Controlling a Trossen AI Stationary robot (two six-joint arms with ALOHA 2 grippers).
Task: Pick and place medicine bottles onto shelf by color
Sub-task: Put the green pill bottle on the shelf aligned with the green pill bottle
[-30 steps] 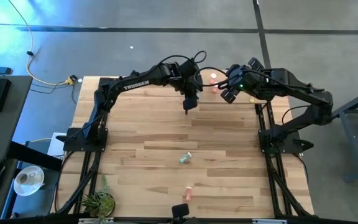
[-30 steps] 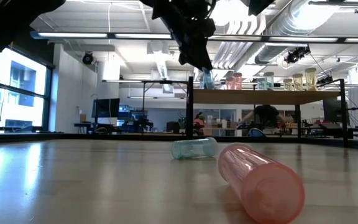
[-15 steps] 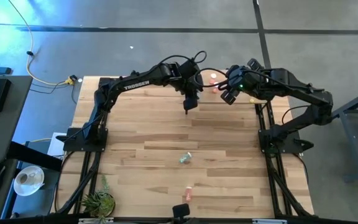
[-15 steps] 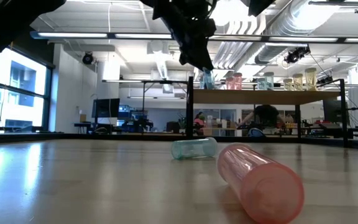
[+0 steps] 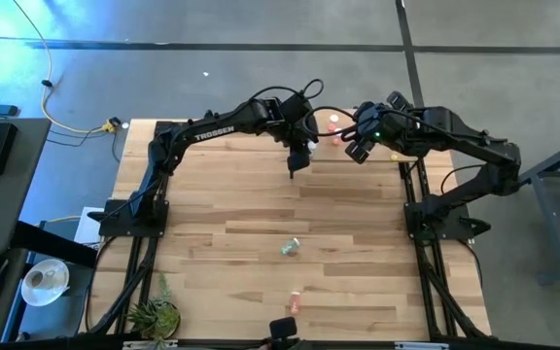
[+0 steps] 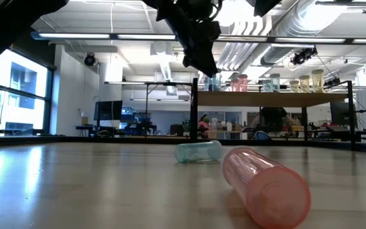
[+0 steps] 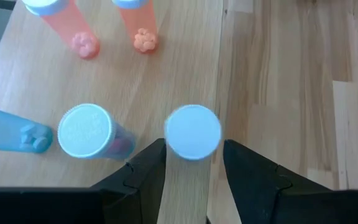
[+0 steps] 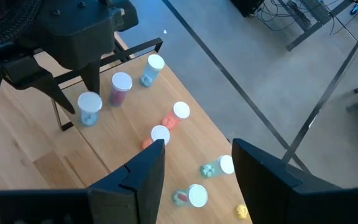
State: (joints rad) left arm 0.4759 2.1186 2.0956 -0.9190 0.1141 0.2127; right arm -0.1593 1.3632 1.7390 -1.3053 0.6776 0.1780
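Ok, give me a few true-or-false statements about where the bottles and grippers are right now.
1. A teal bottle and a pink bottle lie on their sides on the tabletop. True.
2. The right gripper holds a yellow bottle. False: it is open and empty, near the shelf.
3. The left gripper is open, straddling a white-capped bottle that stands at the shelf's edge. True.
4. The shelf holds no bottles. False: several stand on it.
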